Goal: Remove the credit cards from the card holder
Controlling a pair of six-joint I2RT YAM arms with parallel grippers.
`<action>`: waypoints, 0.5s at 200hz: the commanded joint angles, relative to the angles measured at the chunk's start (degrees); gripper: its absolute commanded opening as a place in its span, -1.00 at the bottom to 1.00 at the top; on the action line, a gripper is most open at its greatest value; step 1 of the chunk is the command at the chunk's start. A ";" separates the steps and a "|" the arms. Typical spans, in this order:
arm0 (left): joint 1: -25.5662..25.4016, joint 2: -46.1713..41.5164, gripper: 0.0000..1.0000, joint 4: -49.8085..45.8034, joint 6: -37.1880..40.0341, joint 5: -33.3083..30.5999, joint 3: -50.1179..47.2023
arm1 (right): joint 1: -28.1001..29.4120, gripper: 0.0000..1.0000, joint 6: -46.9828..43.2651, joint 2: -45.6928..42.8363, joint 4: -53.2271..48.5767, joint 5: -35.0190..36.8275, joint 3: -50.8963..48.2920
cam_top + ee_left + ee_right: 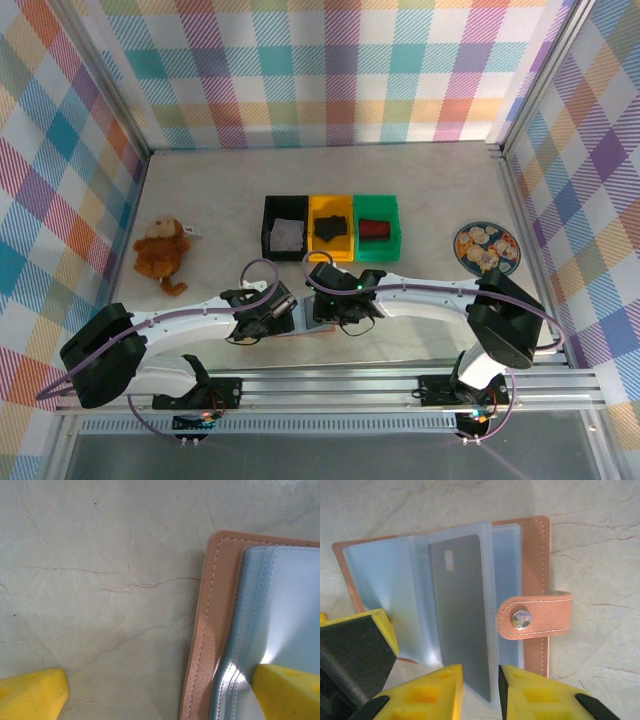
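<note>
Marbled table (pixel 100 580) bore holder (pixel 535 555), pinned by the wide-open left gripper (pixel 160 692); right gripper (pixel 481 690) flanked card (pixel 460 620) and sleeve, still apart; pinching both risked dragging holder.

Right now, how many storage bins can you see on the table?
3, in one row: black bin left, yellow bin middle, green bin right. None looks hidden.

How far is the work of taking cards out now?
Done: the card holder lies open on the table. In hand: a left finger rests on its pale inner page, and the right fingers flank the grey card, which sits in its sleeve. Left: pulling that card out.
</note>
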 commanded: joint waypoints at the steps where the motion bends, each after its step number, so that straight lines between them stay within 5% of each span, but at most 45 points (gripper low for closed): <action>1: -0.66 5.22 0.91 9.54 -0.23 7.10 -4.56 | -0.12 -0.46 0.92 0.98 2.48 -2.17 -0.50; 100: -0.66 4.93 0.92 9.69 -0.37 7.06 -4.95 | -0.12 -0.41 1.04 -0.12 -0.64 1.64 -1.01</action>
